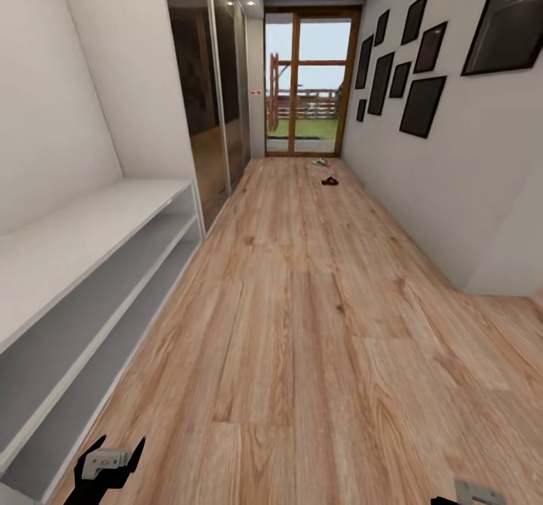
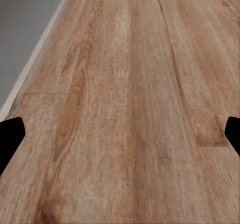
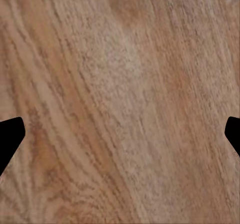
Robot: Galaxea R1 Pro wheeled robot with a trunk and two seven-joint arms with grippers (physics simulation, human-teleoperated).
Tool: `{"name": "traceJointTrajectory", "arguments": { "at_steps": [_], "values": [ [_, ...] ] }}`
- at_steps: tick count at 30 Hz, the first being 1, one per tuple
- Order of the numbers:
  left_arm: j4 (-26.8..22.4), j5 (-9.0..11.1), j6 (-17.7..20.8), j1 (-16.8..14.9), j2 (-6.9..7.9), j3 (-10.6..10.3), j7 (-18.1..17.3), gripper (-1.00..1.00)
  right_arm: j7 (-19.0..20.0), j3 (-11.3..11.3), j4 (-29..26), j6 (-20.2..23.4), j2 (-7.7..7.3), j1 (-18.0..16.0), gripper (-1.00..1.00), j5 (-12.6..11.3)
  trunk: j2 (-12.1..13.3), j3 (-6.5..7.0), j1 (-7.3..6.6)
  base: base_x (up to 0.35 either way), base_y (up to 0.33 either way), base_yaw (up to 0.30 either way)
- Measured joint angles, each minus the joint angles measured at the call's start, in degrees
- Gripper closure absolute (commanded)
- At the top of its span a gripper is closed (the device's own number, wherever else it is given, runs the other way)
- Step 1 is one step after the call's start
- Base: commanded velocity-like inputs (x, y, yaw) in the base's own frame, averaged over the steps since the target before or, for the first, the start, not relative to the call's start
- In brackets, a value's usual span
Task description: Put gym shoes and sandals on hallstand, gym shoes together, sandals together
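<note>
Far down the corridor floor (image 1: 317,286), a gym shoe (image 1: 320,162) shows as a small white and green speck near the glass door. A dark brown sandal (image 1: 329,182) lies a little nearer, close to the right wall. The pale hallstand (image 1: 83,226) runs along the left wall with its two low shelves bare. My left gripper (image 1: 111,456) hangs open at the bottom left with nothing in it, over bare planks (image 2: 125,108). My right gripper (image 1: 469,496) barely peeks in at the bottom right; its wrist view has wide-set fingertips (image 3: 10,136) over bare wood.
Mirrored wardrobe doors (image 1: 211,105) follow the hallstand on the left. Black picture frames (image 1: 422,105) hang on the right wall, which steps back at a corner (image 1: 460,286). A wood-framed glass door (image 1: 305,83) closes the corridor's far end.
</note>
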Motion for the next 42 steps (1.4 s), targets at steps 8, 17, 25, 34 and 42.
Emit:
{"name": "traceJointTrajectory", "arguments": {
  "at_steps": [8,17,25,34,42],
  "values": [
    [0.0,0.0,0.0,0.0,0.00,0.0,0.0,-1.00,0.0,0.0,0.0,0.0,0.00,0.0,-1.00,0.0,0.0,0.00,0.00,0.346,-0.008,0.000],
    [0.1,0.0,0.0,0.0,0.00,0.0,0.0,-1.00,0.0,0.0,0.0,0.0,0.00,0.0,-1.00,0.0,0.0,0.00,0.00,0.341,-0.096,0.000],
    [0.1,0.0,0.0,0.0,0.00,-0.1,0.0,-1.00,0.0,0.0,0.1,0.0,0.02,0.0,-1.00,0.0,0.0,0.00,0.00,0.338,-0.126,0.000],
    [0.2,0.0,0.0,0.0,0.00,-0.1,0.1,-1.00,0.1,0.0,0.1,0.0,0.09,0.1,-1.00,0.0,0.0,0.00,0.00,0.338,-0.128,0.000],
    [0.2,0.0,0.0,0.0,0.00,-0.1,0.0,-1.00,0.1,0.0,0.1,0.0,0.09,0.1,-1.00,0.0,0.0,0.00,0.00,0.338,-0.128,0.000]
  ]
}}
